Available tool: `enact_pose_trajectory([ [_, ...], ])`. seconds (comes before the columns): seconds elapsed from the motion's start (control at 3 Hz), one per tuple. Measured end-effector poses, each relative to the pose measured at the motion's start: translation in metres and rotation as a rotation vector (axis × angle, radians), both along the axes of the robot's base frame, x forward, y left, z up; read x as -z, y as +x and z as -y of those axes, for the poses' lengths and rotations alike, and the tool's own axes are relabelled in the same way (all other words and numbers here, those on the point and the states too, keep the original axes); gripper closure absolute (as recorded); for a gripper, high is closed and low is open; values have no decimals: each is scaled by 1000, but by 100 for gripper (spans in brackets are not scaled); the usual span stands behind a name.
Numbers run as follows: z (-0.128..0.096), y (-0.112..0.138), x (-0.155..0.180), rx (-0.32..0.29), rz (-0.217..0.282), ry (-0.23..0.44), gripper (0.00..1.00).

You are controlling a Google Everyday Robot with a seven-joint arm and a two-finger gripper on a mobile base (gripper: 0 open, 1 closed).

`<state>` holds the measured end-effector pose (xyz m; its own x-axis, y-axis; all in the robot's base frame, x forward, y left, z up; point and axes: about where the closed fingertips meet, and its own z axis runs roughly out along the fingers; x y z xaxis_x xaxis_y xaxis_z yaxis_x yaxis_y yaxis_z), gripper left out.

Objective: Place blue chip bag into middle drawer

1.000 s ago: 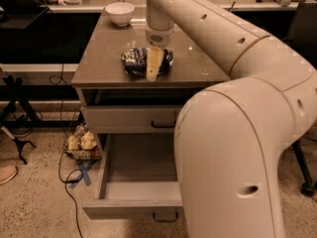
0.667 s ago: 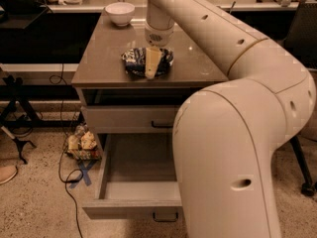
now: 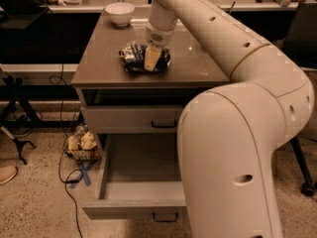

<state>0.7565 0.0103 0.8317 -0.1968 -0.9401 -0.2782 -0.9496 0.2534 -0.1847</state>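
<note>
the crumpled, shiny blue chip bag [image 3: 130,56] lies on the smooth bench [image 3: 198,63] top; the hand [image 3: 152,63] is down on it, grip impossible to tell; the grey middle drawer [image 3: 130,209] hangs open under the bench.

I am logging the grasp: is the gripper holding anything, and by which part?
It cannot be told. The gripper is down at the middle of the bag, which lies on the cabinet top.

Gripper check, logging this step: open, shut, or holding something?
Gripper: at the blue chip bag on the cabinet top; open or shut cannot be told.
</note>
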Motion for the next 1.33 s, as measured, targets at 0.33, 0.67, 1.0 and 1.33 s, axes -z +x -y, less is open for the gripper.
enact_pose_trajectory([
  [0.33, 10, -13, -27, -7, 54, 100, 89],
  [0.67, 41, -42, -71, 50, 157, 206, 100],
  [1.0, 75, -95, -82, 83, 188, 280, 100],
  [1.33, 112, -116, -63, 137, 160, 275, 100],
])
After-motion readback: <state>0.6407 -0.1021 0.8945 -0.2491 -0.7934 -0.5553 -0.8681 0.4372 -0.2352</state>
